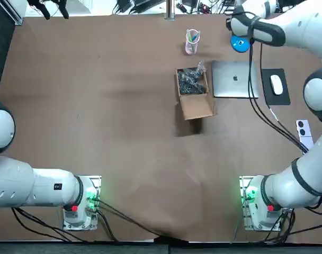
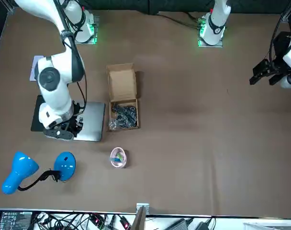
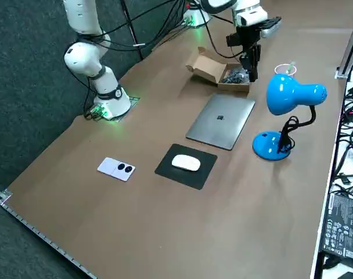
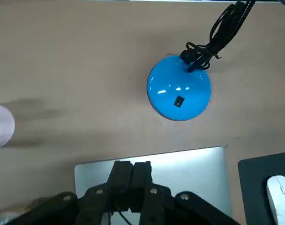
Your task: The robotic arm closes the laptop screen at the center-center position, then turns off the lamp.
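The silver laptop (image 1: 235,79) lies with its lid down flat, right of the table's centre; it also shows in the right side view (image 3: 221,121). The blue lamp stands just beyond it, with its round base (image 4: 179,94) carrying a small black switch and its head (image 3: 292,93) raised on a black neck. My right gripper (image 4: 132,172) hangs above the laptop's far edge, short of the lamp base, fingers pressed together and holding nothing. From the side, the gripper (image 3: 252,70) is in the air beside the lamp head.
An open cardboard box (image 1: 194,90) with black parts sits left of the laptop. A pink cup (image 1: 192,41) stands behind the box. A white mouse (image 1: 276,84) lies on a black pad right of the laptop, and a white device (image 1: 304,132) lies nearer the robot.
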You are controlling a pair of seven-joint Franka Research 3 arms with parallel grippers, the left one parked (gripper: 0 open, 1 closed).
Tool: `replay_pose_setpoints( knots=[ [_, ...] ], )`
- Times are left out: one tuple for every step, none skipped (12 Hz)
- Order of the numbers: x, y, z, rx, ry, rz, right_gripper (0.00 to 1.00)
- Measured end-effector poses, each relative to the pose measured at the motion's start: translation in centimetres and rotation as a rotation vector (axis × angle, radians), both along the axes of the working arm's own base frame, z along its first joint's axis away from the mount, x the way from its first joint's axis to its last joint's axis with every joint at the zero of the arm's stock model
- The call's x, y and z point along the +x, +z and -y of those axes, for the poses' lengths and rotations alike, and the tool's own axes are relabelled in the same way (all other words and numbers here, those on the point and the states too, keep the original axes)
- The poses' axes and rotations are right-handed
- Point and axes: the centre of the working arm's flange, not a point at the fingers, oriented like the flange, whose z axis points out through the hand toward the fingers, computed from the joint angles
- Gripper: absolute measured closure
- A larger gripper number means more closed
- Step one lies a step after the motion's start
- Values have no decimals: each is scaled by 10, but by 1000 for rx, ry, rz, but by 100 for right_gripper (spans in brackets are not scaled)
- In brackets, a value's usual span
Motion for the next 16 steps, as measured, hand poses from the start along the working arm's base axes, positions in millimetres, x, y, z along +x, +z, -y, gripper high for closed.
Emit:
replay_pose_setpoints(
  knots=[
    [2,-3,-6,-17,-19,8,99],
    [6,-8,-9,-37,-36,14,99],
    [9,-13,-10,-54,-55,25,99],
    [13,-18,-11,-70,-75,39,99],
    [16,-23,-10,-92,-93,53,99],
    [17,-30,-9,-115,-113,67,99],
    [18,-39,-9,-137,-135,82,99],
    [19,-48,-10,-157,-158,99,99],
    [19,-57,-11,-174,-183,117,99],
    [20,-65,-12,-190,-207,137,99],
    [21,-72,-13,-205,-228,158,99],
    [22,-77,-13,-215,-248,178,99],
    [24,-82,-12,-220,-266,192,99],
    [26,-89,-10,-231,-288,210,99],
    [27,-93,-8,-235,-291,212,99],
    [28,-96,-6,-237,-294,213,99]
  ],
)
